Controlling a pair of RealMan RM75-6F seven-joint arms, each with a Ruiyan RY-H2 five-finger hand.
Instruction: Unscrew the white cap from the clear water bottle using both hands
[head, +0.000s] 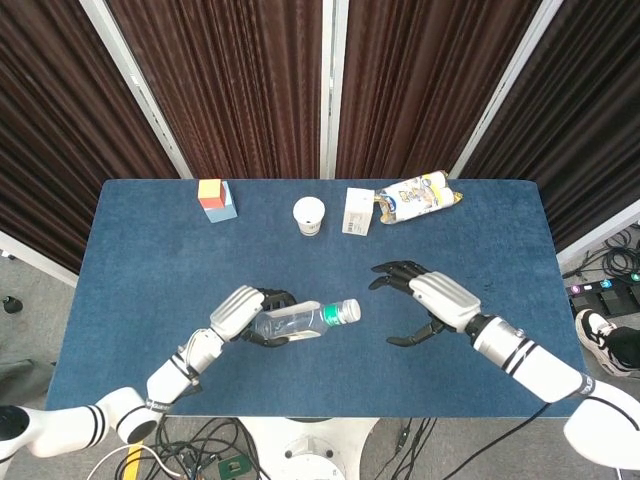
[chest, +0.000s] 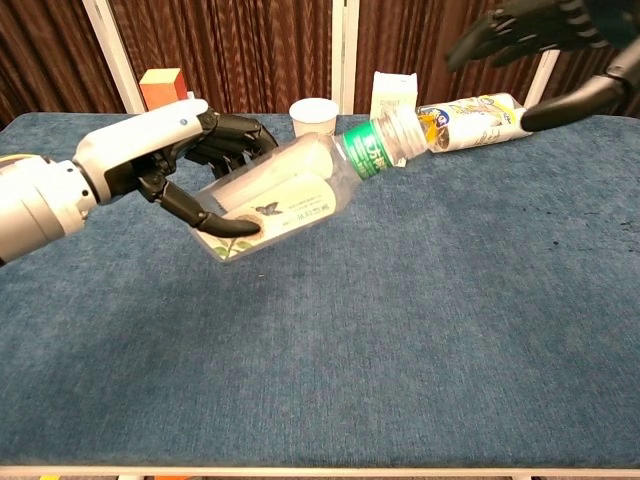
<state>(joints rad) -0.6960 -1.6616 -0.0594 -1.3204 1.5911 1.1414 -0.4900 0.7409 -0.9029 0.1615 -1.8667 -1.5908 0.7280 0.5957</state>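
The clear water bottle (head: 295, 322) is gripped around its body by the left hand (head: 240, 312), raised off the tabletop (head: 150, 240), white cap (head: 351, 311) presented toward the spread, empty right hand (head: 430, 300) for unscrewing.

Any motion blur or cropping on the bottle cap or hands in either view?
Head view: sharp; clear plastic water bottle with white cap in the left hand, open right hand fully in frame. Chest view: cap slightly soft; right hand cut off at the top edge, dark fingers a bit blurred.
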